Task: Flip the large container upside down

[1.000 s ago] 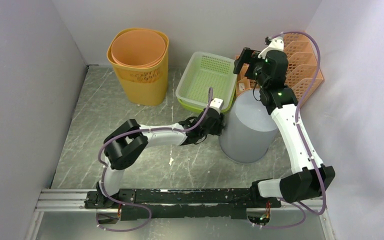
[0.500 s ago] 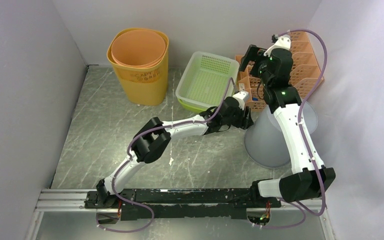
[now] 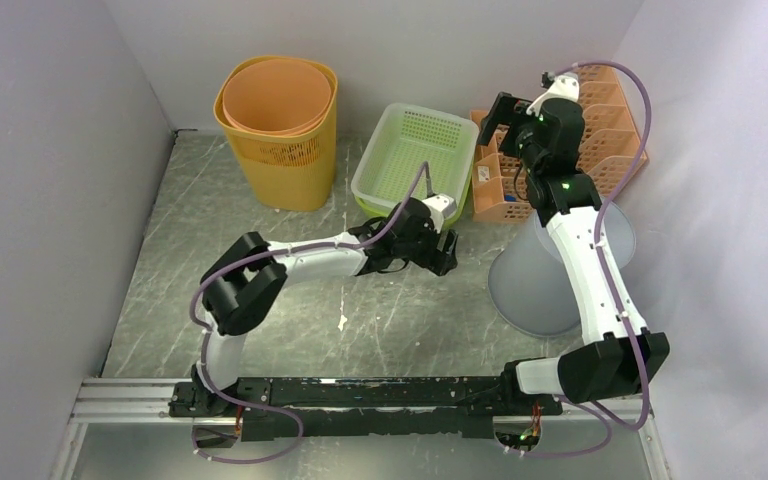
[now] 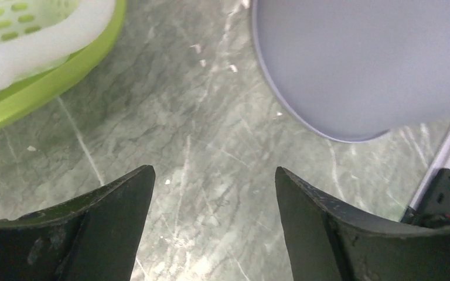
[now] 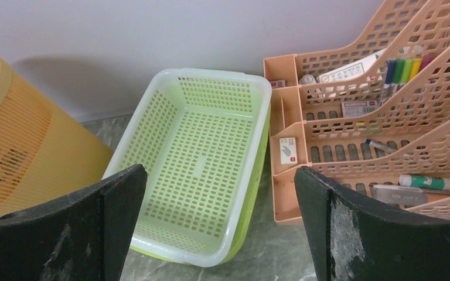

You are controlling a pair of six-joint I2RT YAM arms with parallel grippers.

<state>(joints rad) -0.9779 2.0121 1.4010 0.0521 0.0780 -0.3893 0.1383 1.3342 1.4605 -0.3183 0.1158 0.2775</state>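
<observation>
– Large grey plastic container (image 3: 525, 285): one, on the right of the marbled table (image 3: 180, 230), wide end down, partly under the right arm.
– Pincers?
– Left gripper (image 3: 447, 252) is released, jaws apart over bare table just left of the container, not touching it. Right gripper (image 3: 495, 115) is spread wide too, nothing in it, up at the far side.
– Other items?
– Two nested bins far left: orange bin (image 3: 278, 95) inside yellow bin (image 3: 295, 170). Two stacked baskets: pale mesh basket (image 3: 410, 150) in lime green basket (image 4: 53, 96). One peach lattice desk organiser (image 5: 351, 155) far right, with several coloured markers (image 5: 399, 70).
– Any text?
– Small labels in the organiser, unreadable.
</observation>
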